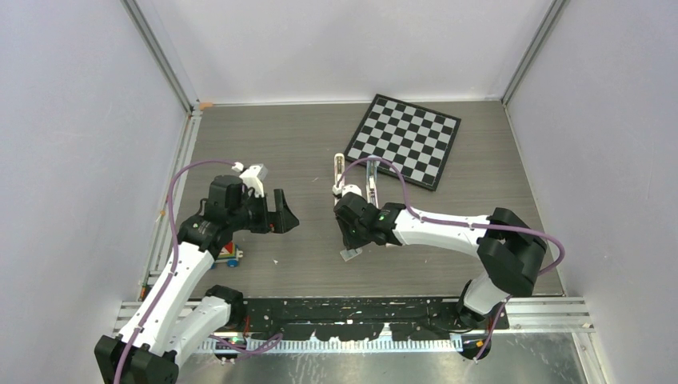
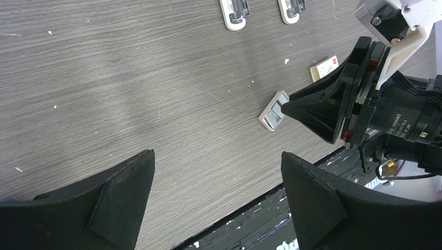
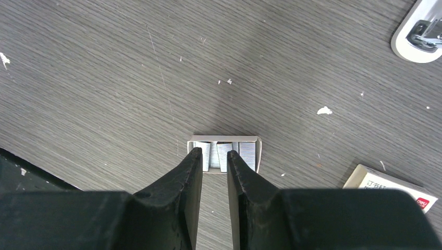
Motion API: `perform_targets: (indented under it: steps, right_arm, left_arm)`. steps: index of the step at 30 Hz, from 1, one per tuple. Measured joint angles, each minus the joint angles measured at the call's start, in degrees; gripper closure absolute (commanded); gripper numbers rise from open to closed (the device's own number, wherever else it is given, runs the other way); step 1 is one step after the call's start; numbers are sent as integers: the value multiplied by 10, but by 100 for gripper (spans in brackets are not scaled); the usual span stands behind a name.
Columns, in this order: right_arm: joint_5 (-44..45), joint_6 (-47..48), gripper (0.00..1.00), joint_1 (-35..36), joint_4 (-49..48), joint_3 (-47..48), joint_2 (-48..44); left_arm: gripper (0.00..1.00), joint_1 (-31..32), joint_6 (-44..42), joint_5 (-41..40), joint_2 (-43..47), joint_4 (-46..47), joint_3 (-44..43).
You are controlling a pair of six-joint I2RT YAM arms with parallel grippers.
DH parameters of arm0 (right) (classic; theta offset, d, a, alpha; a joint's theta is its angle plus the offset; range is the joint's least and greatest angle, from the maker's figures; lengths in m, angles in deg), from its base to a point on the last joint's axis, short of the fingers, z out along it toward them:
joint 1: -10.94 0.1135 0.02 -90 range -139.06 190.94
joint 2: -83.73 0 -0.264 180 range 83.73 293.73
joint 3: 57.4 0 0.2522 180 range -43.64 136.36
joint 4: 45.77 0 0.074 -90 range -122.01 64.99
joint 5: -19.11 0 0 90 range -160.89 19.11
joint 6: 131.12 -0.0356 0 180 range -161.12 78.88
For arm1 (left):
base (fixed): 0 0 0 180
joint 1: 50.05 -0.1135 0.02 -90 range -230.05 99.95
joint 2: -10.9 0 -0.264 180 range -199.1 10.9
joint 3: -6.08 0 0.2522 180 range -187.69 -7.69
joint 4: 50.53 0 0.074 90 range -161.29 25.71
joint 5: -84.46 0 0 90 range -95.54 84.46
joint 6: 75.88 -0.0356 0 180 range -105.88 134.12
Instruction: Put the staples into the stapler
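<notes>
- Right gripper (image 3: 212, 155): it points down at the staples (image 3: 246, 155). These lie in strips in a small open cardboard tray on the table, near the front edge. The fingers stand close together with a narrow gap, and the tips are still above the tray, over the strips.
- Left gripper (image 2: 218, 156): released, fingers spread wide, held above the table to the left of the tray.
- White box (image 3: 388, 188): it carries a red mark and lies flat near the tray, not touching it.
- Stapler (image 1: 339, 170): white, swung open, lying beyond the tray and close to the chessboard (image 1: 404, 140), which sits toward the far right corner.
- Coloured toy (image 1: 232, 256): partly hidden under the left arm.
- Table (image 1: 264, 144): grey wood grain, scattered with white flecks (image 3: 324, 110).
- Enclosure: plain pale walls (image 1: 72, 120) stand on three sides, and metal rails (image 1: 172, 192) run along the table edges.
- Room for moving: the widest stretch of tabletop lies far left, between the left gripper and the back wall.
</notes>
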State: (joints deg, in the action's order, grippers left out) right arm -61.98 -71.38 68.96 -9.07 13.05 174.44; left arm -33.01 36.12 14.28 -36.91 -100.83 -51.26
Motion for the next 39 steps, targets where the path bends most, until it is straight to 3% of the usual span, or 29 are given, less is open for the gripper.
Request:
perform_targets:
  steps: [39]
  right_arm:
    - [-12,17,70,4,18,13,48]
  left_arm:
    - [8,1,0,-9,7,-10,3]
